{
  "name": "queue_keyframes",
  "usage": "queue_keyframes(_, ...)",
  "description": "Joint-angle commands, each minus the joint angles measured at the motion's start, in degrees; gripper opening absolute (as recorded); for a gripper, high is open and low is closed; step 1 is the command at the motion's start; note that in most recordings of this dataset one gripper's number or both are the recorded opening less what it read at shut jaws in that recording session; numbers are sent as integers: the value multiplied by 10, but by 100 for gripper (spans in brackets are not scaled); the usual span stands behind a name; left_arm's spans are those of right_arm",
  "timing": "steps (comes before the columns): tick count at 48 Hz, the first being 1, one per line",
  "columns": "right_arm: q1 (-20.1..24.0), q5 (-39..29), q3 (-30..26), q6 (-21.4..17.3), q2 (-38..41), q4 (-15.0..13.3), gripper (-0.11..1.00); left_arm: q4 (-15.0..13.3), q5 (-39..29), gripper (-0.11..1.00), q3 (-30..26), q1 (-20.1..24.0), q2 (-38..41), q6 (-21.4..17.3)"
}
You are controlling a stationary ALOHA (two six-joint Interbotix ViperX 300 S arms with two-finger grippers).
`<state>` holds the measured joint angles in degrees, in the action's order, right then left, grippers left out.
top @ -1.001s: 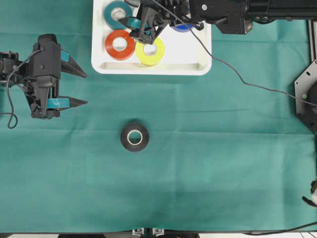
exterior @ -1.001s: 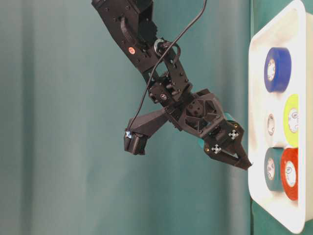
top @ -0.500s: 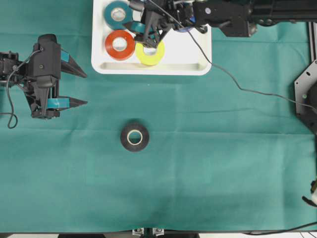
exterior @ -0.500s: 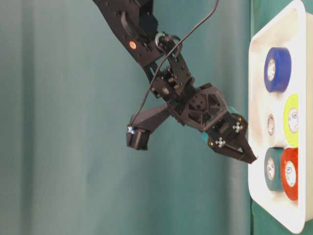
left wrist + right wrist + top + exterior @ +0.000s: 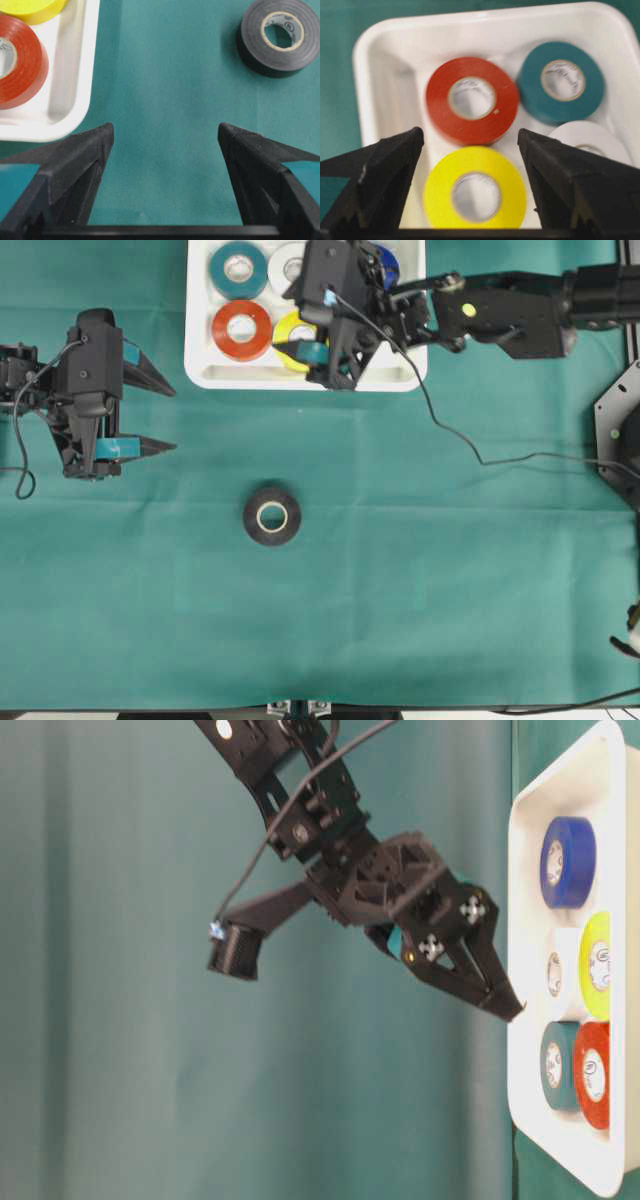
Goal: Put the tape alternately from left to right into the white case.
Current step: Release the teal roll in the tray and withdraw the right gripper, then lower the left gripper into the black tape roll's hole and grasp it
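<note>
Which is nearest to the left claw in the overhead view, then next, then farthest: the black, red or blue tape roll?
From the left claw:
1. Red ring-shaped tape roll, in the white plastic tray's left half.
2. Black ring-shaped tape roll, alone on the green cloth.
3. Blue ring-shaped tape roll, tray's far corner.

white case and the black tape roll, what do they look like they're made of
White case: probably molded plastic, smooth and slightly glossy, with rounded corners and soft highlights on its rim.
Black tape roll: likely vinyl tape with a dull satin sheen, wound on a pale core that looks like printed cardboard.

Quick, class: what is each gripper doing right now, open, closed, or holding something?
Left gripper: open, empty, above the green cloth.
Right gripper: open, empty, above the shallow white plastic tray.
</note>
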<state>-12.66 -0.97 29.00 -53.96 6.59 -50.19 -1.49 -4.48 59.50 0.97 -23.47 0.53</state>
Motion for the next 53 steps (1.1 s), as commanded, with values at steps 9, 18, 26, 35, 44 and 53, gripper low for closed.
queue_keyframes(9,39,4,44,0,-57,-1,83,-1,3,86,-11,-2,-1,1)
queue_keyframes(18,67,4,83,-1,-91,-1,83,-1,3,86,-13,-2,-1,1)
queue_keyframes(26,94,4,121,-1,-126,0,83,-1,3,86,-15,-2,0,1)
queue_keyframes(35,113,4,157,-2,-155,2,83,-1,3,86,-15,-2,0,2)
queue_keyframes(44,114,4,171,-2,-165,3,83,-1,3,86,-17,-2,1,2)
queue_keyframes(53,114,4,168,-2,-165,3,83,-1,3,86,-18,-3,1,2)
